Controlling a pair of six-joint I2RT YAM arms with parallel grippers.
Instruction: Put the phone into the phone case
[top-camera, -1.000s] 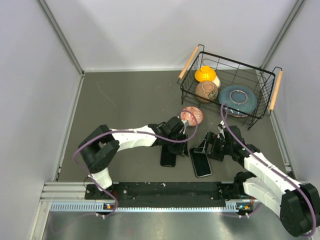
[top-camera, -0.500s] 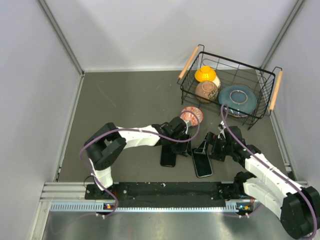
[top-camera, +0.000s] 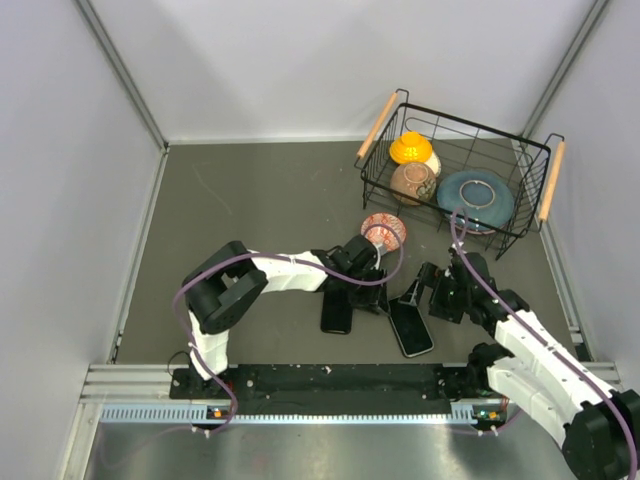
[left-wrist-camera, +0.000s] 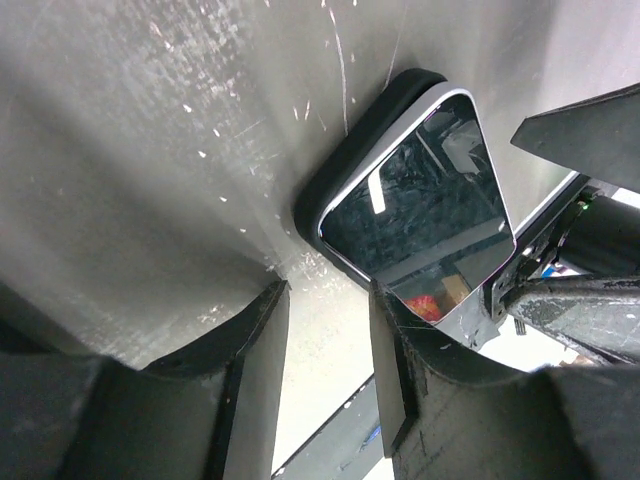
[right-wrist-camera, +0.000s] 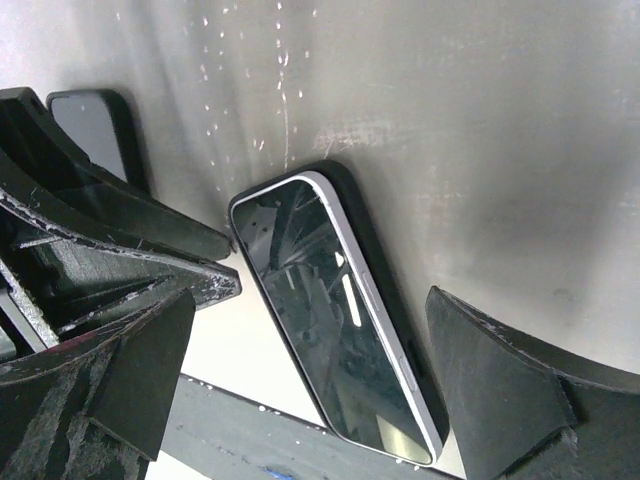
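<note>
The phone (top-camera: 412, 328), dark glass with a silver rim, lies face up and slightly askew on the black phone case (left-wrist-camera: 350, 150). The case's edge shows past the phone's far side in the left wrist view and beside the phone (right-wrist-camera: 335, 320) in the right wrist view (right-wrist-camera: 392, 300). My left gripper (top-camera: 372, 292) is just left of the phone's far end, low over the table, its fingers apart with nothing between them (left-wrist-camera: 328, 300). My right gripper (top-camera: 428, 296) hovers over the phone's far end, wide open and straddling the phone (right-wrist-camera: 310, 300).
A second dark phone (top-camera: 337, 312) lies just left of the left gripper. A patterned bowl (top-camera: 384, 231) sits right behind the grippers. A black wire basket (top-camera: 520, 150) holding dishes stands at the back right. The black front rail (top-camera: 330, 378) is close to the phone's near end.
The phone's near end has swung to the right on the case. My right gripper has shifted a little right. My left arm's elbow has moved right, its gripper staying by the phone.
</note>
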